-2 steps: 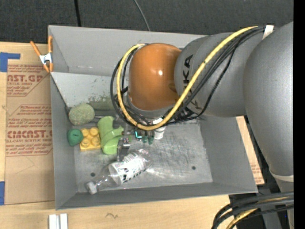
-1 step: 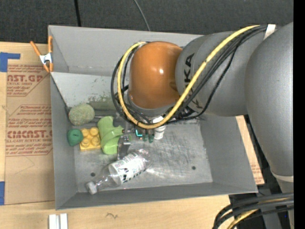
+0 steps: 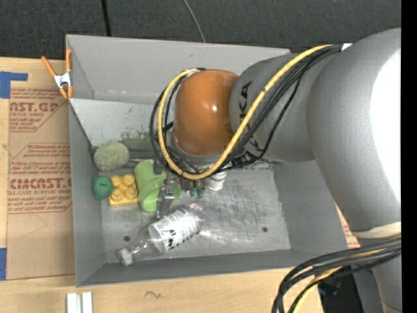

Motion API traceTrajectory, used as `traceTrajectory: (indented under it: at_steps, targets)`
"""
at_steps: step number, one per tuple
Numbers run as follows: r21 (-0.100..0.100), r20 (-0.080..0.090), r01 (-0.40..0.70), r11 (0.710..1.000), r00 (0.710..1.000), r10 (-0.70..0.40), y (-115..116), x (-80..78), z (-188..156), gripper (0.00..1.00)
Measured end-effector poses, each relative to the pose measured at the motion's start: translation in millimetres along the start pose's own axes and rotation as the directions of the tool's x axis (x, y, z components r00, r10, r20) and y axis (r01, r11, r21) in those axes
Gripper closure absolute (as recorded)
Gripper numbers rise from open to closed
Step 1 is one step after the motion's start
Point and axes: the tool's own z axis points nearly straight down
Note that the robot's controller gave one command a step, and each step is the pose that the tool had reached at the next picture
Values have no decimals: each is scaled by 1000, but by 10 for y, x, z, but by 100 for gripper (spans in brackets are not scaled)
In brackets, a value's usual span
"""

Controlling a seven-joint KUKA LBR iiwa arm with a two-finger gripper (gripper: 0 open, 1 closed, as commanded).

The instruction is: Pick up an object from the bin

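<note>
My gripper [image 3: 184,189] pokes out below the arm's orange cover, low over the middle of the bin floor. Just left of it lies a light green plastic piece [image 3: 148,182], touching or nearly touching it. Right below the gripper lies a clear plastic bottle [image 3: 164,232] with a black-and-white label, on its side, its cap pointing to the lower left. A small white thing [image 3: 215,183] sits just right of the gripper, partly hidden by the arm.
Left of the green piece lie a yellow toy brick [image 3: 123,190], a darker green rounded piece [image 3: 101,187] and a dull green fuzzy ball [image 3: 111,155]. The arm covers the back and right of the bin.
</note>
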Motion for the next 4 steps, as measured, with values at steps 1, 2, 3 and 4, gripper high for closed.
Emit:
traceTrajectory:
  at_steps: [1, 2, 3, 4]
  targets:
    - [-6, 27, -52, 999, 998, 52, -37, -80, 101, 0]
    - [3, 6, -2, 1000, 1000, 2, 10, -191, 247, 0]
    - [11, -15, -3, 1000, 1000, 3, -27, -120, 389, 100]
    - [10, -15, -3, 1000, 1000, 3, -27, -120, 389, 100]
